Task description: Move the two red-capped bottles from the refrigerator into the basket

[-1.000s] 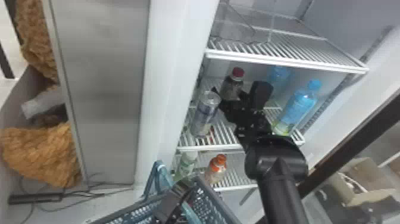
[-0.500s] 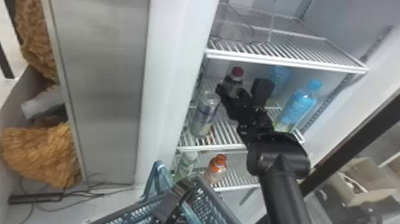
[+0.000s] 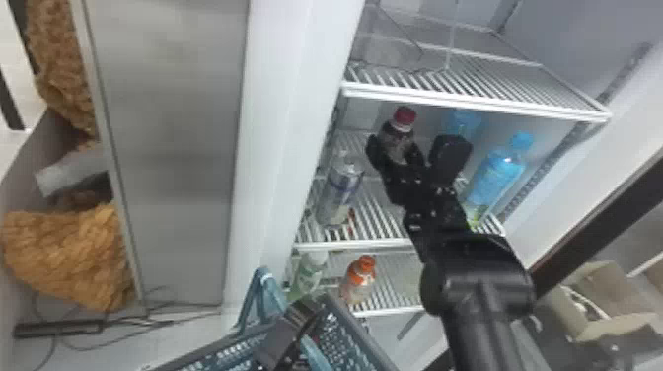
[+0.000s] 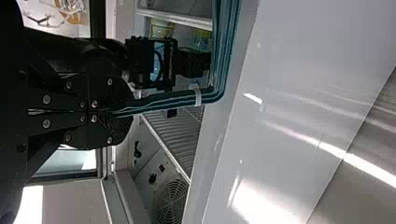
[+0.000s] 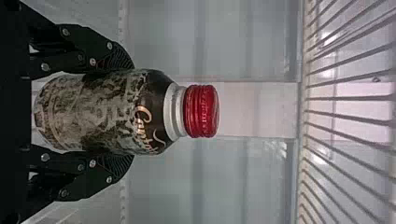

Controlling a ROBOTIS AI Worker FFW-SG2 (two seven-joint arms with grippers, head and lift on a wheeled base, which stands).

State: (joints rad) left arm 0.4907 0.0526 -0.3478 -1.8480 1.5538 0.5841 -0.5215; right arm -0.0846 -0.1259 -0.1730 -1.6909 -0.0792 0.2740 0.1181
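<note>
My right gripper [image 3: 397,153] is inside the refrigerator, above the middle shelf [image 3: 380,209], with the dark red-capped bottle [image 3: 403,127] between its fingers. In the right wrist view, both fingers of the right gripper [image 5: 128,112] press on the sides of the red-capped bottle [image 5: 107,112], its cap beyond the fingertips. Low in the head view, my left gripper [image 3: 296,320] is at the handle of the teal basket [image 3: 232,351]. The left wrist view shows the left gripper [image 4: 123,112] closed on the basket handle [image 4: 173,99].
A silver can [image 3: 340,190] stands left of the right gripper, blue bottles [image 3: 498,172] to its right and behind. The upper shelf's front edge [image 3: 473,101] runs above. On the lower shelf are an orange-capped bottle [image 3: 359,281] and a white-capped bottle [image 3: 308,274].
The right gripper has closed around the red-capped bottle and risen slightly with it. The left gripper and basket have stayed where they were.
</note>
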